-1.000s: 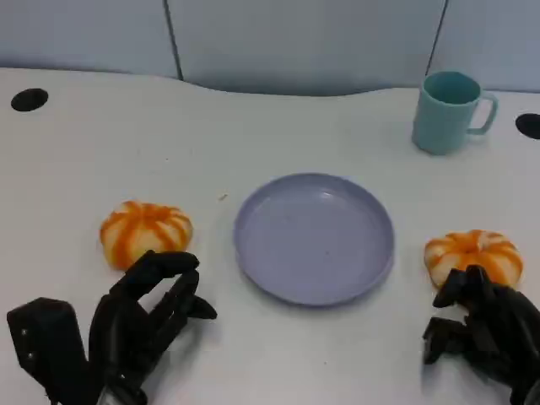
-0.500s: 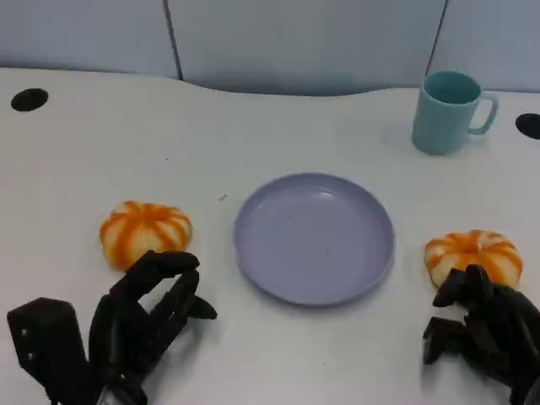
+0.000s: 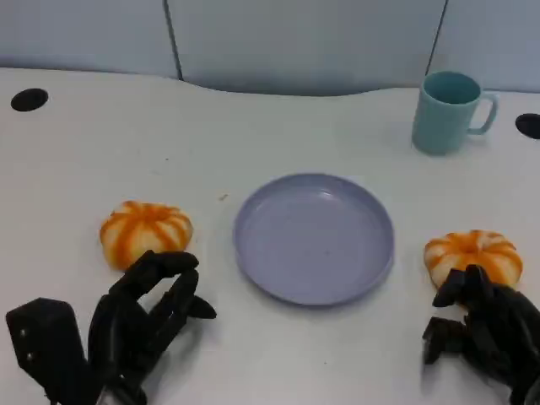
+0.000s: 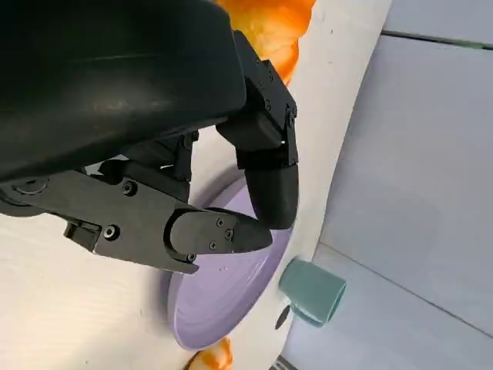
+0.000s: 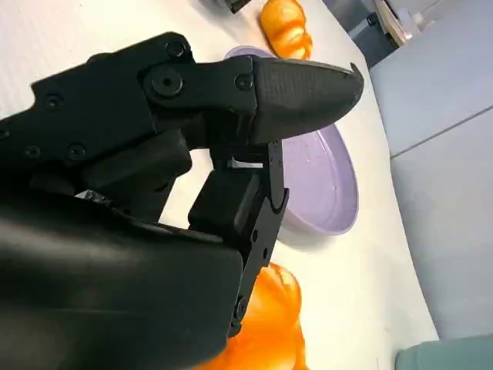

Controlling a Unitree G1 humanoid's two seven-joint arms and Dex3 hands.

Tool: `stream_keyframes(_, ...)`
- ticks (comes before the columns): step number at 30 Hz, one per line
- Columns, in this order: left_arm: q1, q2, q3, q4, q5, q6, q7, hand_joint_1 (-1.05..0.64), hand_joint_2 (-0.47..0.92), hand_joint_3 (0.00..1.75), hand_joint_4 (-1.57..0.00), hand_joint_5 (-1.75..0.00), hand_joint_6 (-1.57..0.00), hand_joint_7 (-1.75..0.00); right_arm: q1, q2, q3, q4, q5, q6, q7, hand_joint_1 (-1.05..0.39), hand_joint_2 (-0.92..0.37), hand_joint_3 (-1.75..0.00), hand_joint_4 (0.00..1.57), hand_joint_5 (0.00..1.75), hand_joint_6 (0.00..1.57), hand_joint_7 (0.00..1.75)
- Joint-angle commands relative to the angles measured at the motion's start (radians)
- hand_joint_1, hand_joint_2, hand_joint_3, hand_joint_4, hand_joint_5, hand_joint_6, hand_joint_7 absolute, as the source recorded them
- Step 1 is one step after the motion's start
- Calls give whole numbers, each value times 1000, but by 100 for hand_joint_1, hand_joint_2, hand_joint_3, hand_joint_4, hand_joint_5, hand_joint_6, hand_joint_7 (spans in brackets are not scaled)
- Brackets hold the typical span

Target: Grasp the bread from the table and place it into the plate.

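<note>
2 bread rolls on the table (image 3: 101,143), both orange w/ pale stripes, pumpkin-shaped and round, so no real long axis to line up on. Left roll (image 3: 145,232) sits left of the lavender plate (image 3: 314,238); right roll (image 3: 474,256) sits just right of it. Neither is in the plate yet.

Left hand (image 3: 148,316) is on the near side of the left roll, fingers apart and curled forward, holding nothing; fingertips (image 3: 173,261) come up close to the roll's near edge, contact can't be told. Right hand (image 3: 481,325) is likewise on the near side of the right roll, fingers bent and parted, nothing held; its upper fingertips overlap the roll's near edge in the head view, and the right wrist view shows the roll (image 5: 266,324) right under the fingers.

Judgement: each roll lies straight ahead of its own hand, away from the robot; right hand looks the closer of the 2.

Teal mug (image 3: 450,111) stands far right, well apart. No brands, labels or writing readable anywhere.
</note>
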Motion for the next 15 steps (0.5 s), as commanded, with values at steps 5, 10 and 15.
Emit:
stream_keyframes(5, -28, 28, 1, 64, 54, -244, -27, -29, 92, 20, -62, -116, -69, -74, 18, -5, 0, 27, -17, 3, -7, -44, -92, -46, 134, 112, 117, 107)
stream_keyframes(10, -78, 186, -67, 170, 361, -632, 61, -40, 92, 16, -44, -58, -53, -12, 9, -3, 0, 39, -12, 3, -4, -44, -92, -46, 134, 111, 117, 106)
stream_keyframes(15, -84, 304, -120, 136, 676, -705, 298, -56, 92, 8, -24, -34, -37, 0, 12, 3, -2, 28, -7, 15, -16, -43, -92, -47, 134, 111, 118, 106)
